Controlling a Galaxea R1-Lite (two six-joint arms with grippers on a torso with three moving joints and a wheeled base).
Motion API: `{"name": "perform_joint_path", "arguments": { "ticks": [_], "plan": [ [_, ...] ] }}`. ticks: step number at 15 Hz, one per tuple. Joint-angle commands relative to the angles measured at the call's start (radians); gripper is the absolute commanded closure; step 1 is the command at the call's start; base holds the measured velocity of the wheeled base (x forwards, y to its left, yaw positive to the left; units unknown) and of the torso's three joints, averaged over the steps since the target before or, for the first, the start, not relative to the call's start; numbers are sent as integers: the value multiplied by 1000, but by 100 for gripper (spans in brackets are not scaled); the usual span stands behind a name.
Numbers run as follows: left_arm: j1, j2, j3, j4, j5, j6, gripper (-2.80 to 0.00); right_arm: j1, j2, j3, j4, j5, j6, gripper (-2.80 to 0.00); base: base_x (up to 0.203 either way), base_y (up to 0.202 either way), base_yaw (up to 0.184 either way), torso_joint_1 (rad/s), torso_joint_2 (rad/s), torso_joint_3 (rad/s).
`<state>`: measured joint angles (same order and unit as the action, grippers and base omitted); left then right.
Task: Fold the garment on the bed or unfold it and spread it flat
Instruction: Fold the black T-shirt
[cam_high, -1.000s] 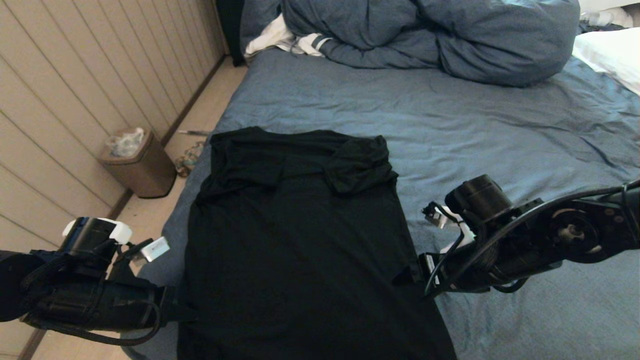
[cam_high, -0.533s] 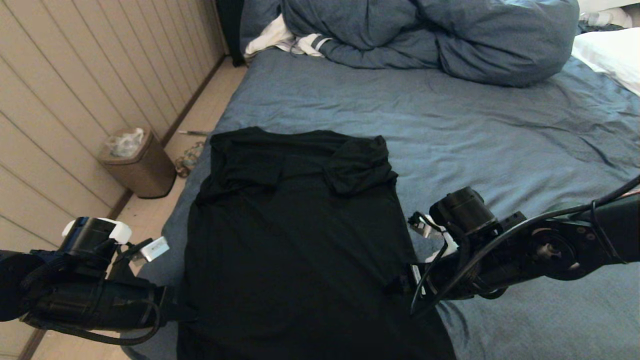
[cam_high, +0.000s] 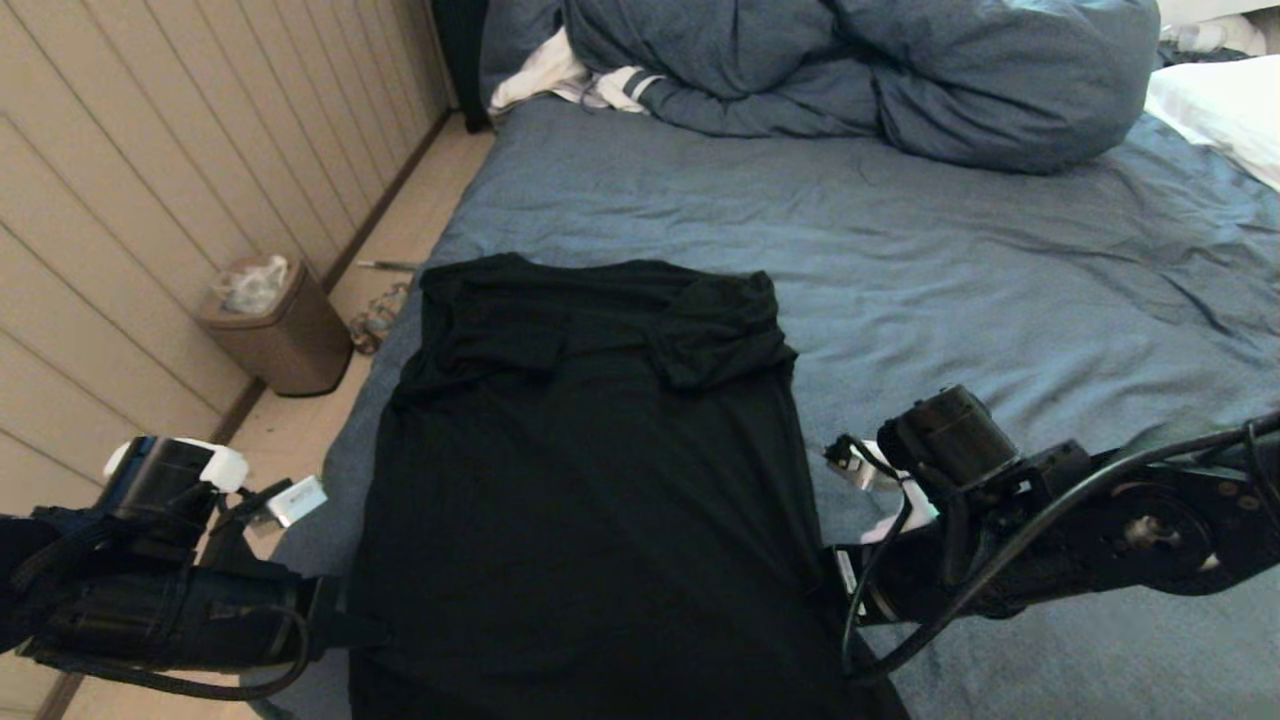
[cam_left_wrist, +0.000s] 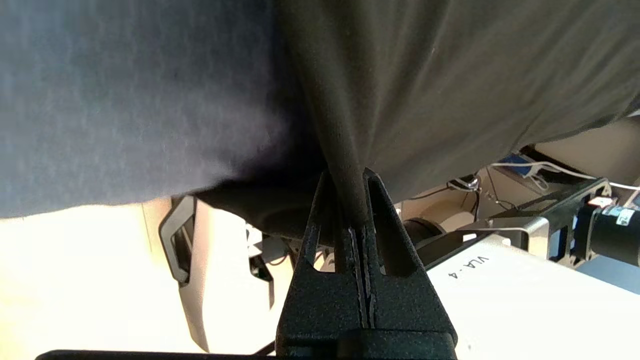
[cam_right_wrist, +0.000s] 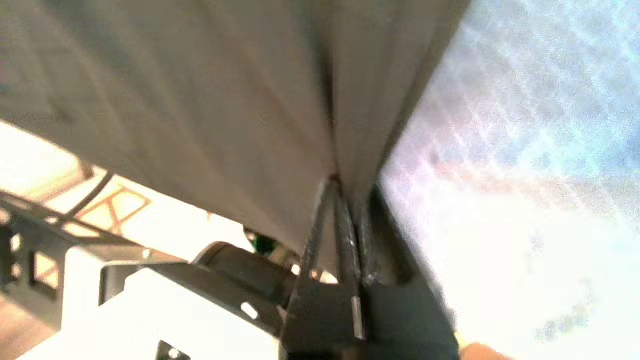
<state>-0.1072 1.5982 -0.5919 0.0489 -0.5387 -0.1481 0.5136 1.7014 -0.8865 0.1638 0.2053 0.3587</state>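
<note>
The black garment (cam_high: 590, 470) lies plain side up along the near left part of the bed (cam_high: 980, 270), its sleeves tucked inward at the far end. No print shows. My left gripper (cam_high: 350, 630) is at the shirt's near left edge, shut on a pinched ridge of the black cloth (cam_left_wrist: 345, 165). My right gripper (cam_high: 835, 590) is at the near right edge, shut on the shirt's edge (cam_right_wrist: 345, 165). Between the two grippers the near part of the shirt lies spread out.
A bunched blue duvet (cam_high: 860, 70) fills the far end of the bed, with a white striped cloth (cam_high: 580, 80) at its left. A white pillow (cam_high: 1225, 105) lies far right. A brown bin (cam_high: 270, 325) stands on the floor beside the panelled wall (cam_high: 150, 150).
The right arm moved left along the shirt's right edge, then shifted nearer to me. The left arm barely moved. The shirt's near part has drawn a little toward me.
</note>
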Motion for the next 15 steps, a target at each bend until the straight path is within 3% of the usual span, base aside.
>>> {"name": "perform_joint_path", "arguments": {
  "ticks": [1, 4, 10, 15],
  "plan": [
    [0, -40, 14, 1, -3, 0, 0, -4, -57, 41, 1, 0, 2, 0, 0, 0, 0, 0, 0, 0],
    [-3, -117, 39, 26, -1, 3, 0, -12, -101, 89, 0, -1, 2, 0, 0, 0, 0, 0, 0, 0],
    [-14, -274, 40, 238, 2, 21, 0, -10, -186, 162, 0, 0, 2, 0, 0, 0, 0, 0, 0, 0],
    [-21, -358, 79, 301, 3, 26, 0, -10, -224, 202, 2, 0, 2, 0, 0, 0, 0, 0, 0, 0]
  ]
}}
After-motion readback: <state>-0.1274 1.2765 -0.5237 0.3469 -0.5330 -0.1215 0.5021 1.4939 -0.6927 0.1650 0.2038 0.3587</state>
